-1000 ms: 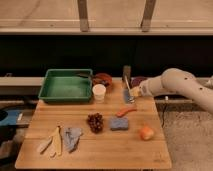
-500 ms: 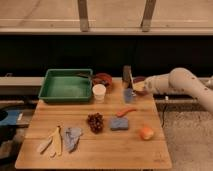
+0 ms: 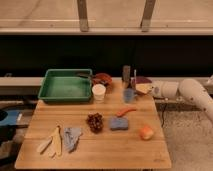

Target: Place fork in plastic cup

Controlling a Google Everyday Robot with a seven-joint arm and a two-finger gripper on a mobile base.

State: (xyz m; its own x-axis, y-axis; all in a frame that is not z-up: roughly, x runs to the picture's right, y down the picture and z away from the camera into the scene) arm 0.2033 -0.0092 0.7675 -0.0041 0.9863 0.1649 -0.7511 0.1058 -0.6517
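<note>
Fork [image 3: 134, 80]: upright at table's [image 3: 100, 150] two o'clock, just right of plastic cup [image 3: 129, 95]; thin, stiff, light, likely slippery metal; best pinched at upper handle. Gripper [image 3: 140, 88]: just right of cup, fingers apparently clamped on fork, though not certain.

You are looking at a robot test area set up like a kitchen corner: a wooden worktop [image 3: 100, 145] stands on a speckled floor before a dark wall with metal rails and posts. Laid out on it are a green bin [image 3: 66, 85], a white cup [image 3: 99, 92], a blue sponge [image 3: 119, 123], grapes [image 3: 94, 121], an orange [image 3: 146, 132] and pale utensils [image 3: 51, 144]. Your white arm [image 3: 187, 91] reaches in from the right, its gripper [image 3: 141, 88] at the far edge, just right of the plastic cup [image 3: 129, 95].
</note>
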